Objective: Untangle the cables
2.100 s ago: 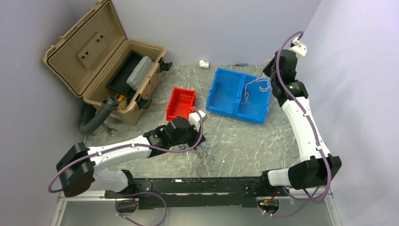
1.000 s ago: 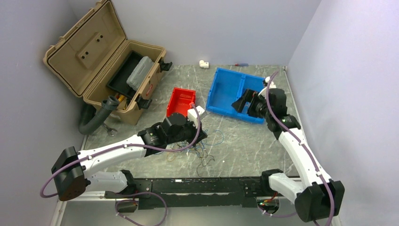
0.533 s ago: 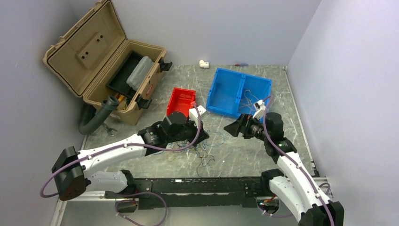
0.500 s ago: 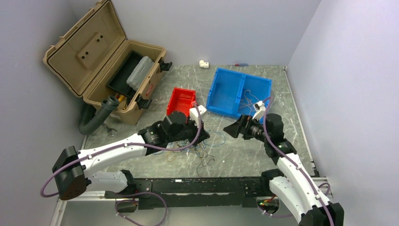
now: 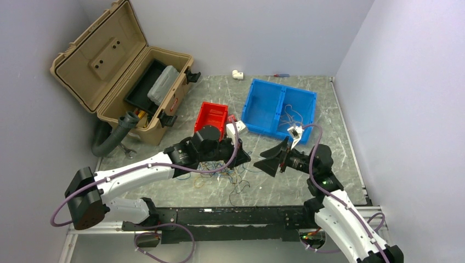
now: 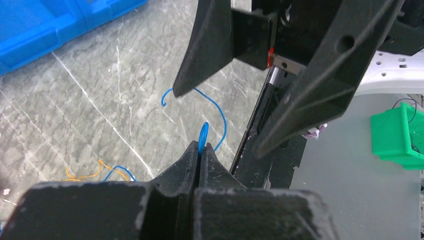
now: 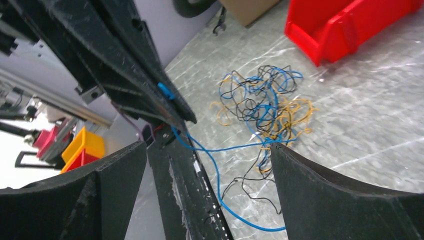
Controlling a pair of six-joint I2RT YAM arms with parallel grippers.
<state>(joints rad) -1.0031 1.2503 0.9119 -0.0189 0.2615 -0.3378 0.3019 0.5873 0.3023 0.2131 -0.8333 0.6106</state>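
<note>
Left gripper point(image 6: 200, 156): my fingers pinched shut on one blue wire point(image 6: 203, 134)
Right gripper point(image 5: 267, 163): spread wide, just right of it
Cables point(image 7: 262, 107): knotted heap at centre (blue wire trails into it)
Risk: my pull may tighten knots or drag the heap

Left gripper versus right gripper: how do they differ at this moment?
The left gripper is shut, pinching a blue cable; the right gripper is spread wide and holds nothing. The left gripper sits right by the tangled pile; the right gripper stands farther from it. Both are black, and their tips point toward each other.
</note>
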